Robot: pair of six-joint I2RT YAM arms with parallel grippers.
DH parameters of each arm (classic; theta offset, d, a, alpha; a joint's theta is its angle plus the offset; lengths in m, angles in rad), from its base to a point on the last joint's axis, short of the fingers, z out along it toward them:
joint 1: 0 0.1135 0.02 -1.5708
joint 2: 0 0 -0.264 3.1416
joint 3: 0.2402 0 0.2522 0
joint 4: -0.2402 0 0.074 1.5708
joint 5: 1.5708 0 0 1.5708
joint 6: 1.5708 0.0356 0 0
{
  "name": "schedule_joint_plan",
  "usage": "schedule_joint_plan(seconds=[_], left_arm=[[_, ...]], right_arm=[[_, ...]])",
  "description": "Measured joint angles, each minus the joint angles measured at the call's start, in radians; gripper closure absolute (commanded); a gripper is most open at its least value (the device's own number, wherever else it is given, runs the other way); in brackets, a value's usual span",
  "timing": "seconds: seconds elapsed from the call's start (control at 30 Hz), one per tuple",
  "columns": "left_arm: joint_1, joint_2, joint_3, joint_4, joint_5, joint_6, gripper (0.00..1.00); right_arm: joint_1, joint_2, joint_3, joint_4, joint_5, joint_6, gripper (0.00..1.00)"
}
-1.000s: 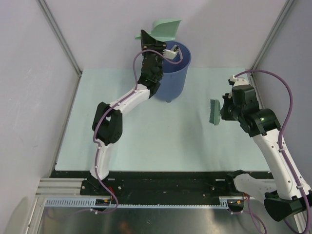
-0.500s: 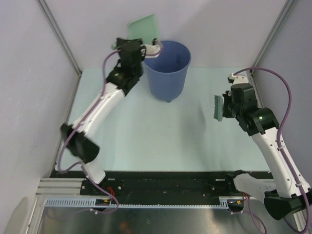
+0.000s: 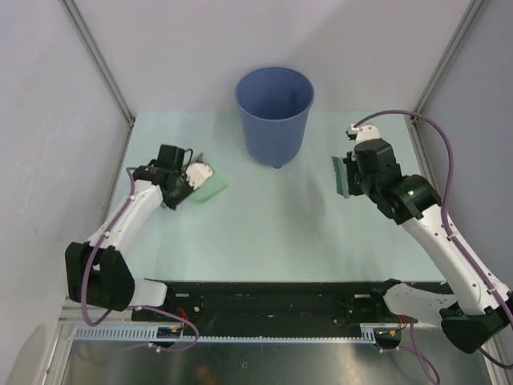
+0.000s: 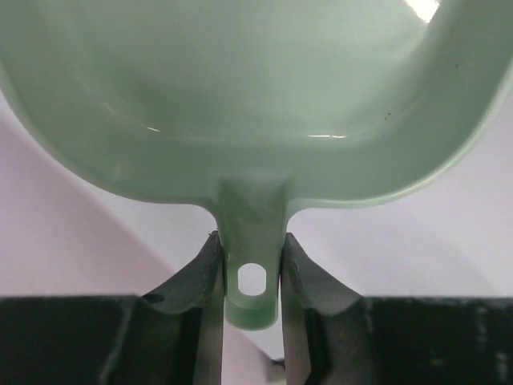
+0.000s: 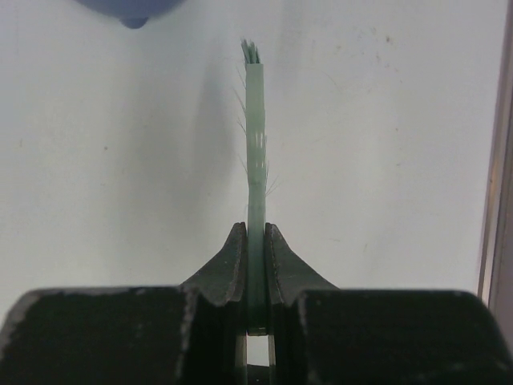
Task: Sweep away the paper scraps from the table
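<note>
My left gripper (image 3: pixel 193 176) is low over the left part of the table (image 3: pixel 264 228), shut on the handle of a mint-green dustpan (image 3: pixel 211 189). In the left wrist view the dustpan (image 4: pixel 256 96) fills the top, its handle pinched between the fingers of the left gripper (image 4: pixel 251 269). My right gripper (image 3: pixel 353 172), right of the bucket, is shut on a thin green brush (image 3: pixel 340 176). The right wrist view shows the brush (image 5: pixel 254 120) edge-on in the right gripper (image 5: pixel 255 241). No paper scraps show in any view.
A tall blue bucket (image 3: pixel 275 112) stands at the back middle of the table; its bottom edge (image 5: pixel 132 8) shows in the right wrist view. Grey walls and metal posts close in the left, back and right sides. A black front edge (image 3: pixel 264 293) runs along the near side.
My left arm has swung from above the bucket's rim down to the left part of the table, carrying the dustpan. My right gripper has shifted slightly left and back with the brush.
</note>
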Motion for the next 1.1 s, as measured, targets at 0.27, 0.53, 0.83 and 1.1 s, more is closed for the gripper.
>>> schedule_joint_plan(seconds=[0.27,0.53,0.83,1.1], left_arm=[[0.035,0.167,-0.131,-0.059,0.17,-0.048,1.0],[0.035,0.316,-0.131,-0.045,0.23,-0.06,0.32],[0.053,0.15,-0.118,-0.047,0.338,-0.105,0.0],[0.258,-0.057,-0.056,0.051,0.366,-0.226,0.0]], right_arm=[[0.143,0.068,0.0,0.007,0.041,-0.015,1.0],[0.299,0.129,0.0,0.017,0.108,-0.046,1.0],[0.539,0.288,-0.001,0.228,0.248,-0.204,1.0],[0.724,0.599,-0.004,0.703,0.293,-0.52,1.0]])
